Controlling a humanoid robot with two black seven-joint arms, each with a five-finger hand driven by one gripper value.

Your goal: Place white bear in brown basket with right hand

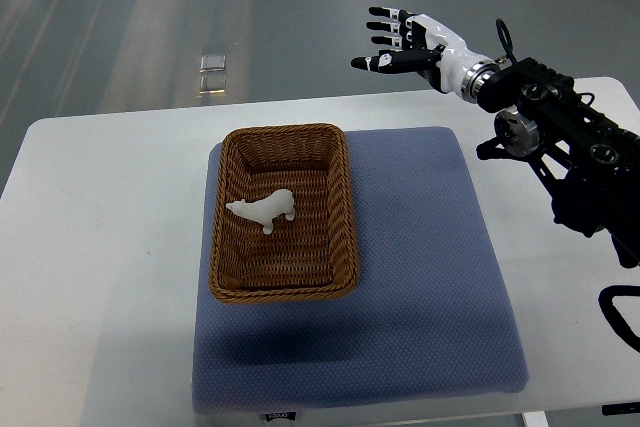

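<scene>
White bear (264, 210): lying inside brown wicker basket (335, 247) on blue mat (430, 277). My right hand (405, 42): empty, fingers spread, raised beyond table's far edge.

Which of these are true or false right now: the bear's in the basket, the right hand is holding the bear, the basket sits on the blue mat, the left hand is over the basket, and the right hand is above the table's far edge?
1. The white bear lies inside the brown basket. True.
2. The right hand grips the bear. False: its fingers are spread and hold nothing, well apart from the bear.
3. The basket rests on the blue mat. True.
4. The left hand hovers over the basket. False: no left hand is in view.
5. The right hand is up beyond the table's far edge. True.
</scene>
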